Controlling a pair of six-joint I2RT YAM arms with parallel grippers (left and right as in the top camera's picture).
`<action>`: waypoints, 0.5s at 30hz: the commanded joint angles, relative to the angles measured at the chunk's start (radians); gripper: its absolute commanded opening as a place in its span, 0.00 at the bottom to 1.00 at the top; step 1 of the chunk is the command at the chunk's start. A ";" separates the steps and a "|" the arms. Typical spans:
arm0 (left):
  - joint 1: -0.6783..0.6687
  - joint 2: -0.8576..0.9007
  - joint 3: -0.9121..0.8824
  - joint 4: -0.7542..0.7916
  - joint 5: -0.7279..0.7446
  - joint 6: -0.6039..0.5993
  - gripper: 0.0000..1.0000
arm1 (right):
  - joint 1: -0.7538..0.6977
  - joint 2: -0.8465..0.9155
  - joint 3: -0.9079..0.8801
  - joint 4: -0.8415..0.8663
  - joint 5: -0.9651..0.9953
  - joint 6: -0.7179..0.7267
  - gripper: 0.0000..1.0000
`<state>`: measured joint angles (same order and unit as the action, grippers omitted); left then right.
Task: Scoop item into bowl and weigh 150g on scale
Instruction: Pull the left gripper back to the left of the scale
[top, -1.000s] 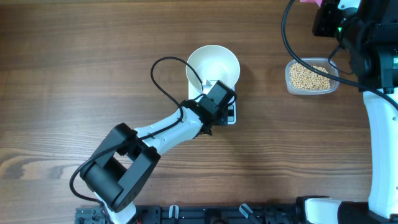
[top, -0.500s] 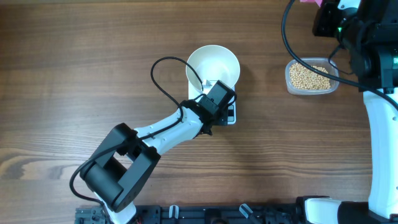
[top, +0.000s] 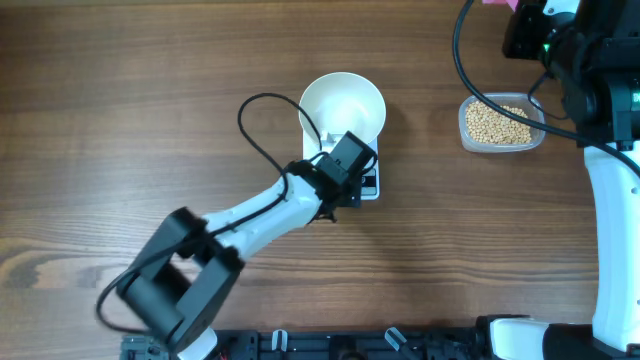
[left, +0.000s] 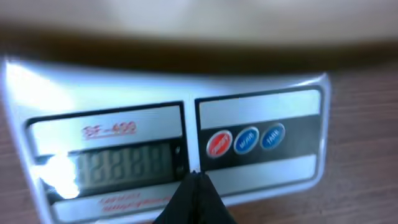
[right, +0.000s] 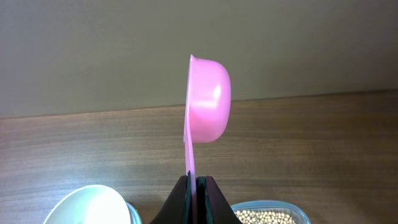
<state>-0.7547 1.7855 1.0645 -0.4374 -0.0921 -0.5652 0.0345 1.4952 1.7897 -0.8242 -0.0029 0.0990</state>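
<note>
bowl (top: 343, 98) on scale (top: 371, 186), closed left gripper (left: 196, 185) at its button edge

Near the middle of the table (top: 120, 120) the bowl (top: 343, 103) sits on the scale (top: 370, 186), whose display and button edge juts out at the bowl's 6 o'clock. The left tool (left: 196, 180) hangs over that edge, its tip between the display at 9 o'clock and the buttons at 3 o'clock. At the bowl's 3 o'clock, well apart, stands the container (top: 503, 149) with the beans (top: 495, 122) in it. The right tool (right: 196, 183) is above the table near the container and grips a scoop (right: 208, 99) by its handle, cup on edge at 12 o'clock.
</note>
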 joint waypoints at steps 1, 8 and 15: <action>0.000 -0.220 -0.004 0.006 -0.002 0.004 0.04 | 0.000 0.009 0.014 0.003 0.005 -0.018 0.04; 0.035 -0.480 -0.004 -0.046 -0.049 0.005 0.14 | 0.000 0.009 0.014 -0.007 0.005 -0.018 0.04; 0.218 -0.597 -0.004 -0.257 -0.045 0.004 0.17 | 0.000 0.009 0.015 -0.008 0.002 -0.018 0.04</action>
<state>-0.6044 1.2282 1.0599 -0.6491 -0.1287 -0.5648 0.0345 1.4952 1.7897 -0.8318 -0.0032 0.0990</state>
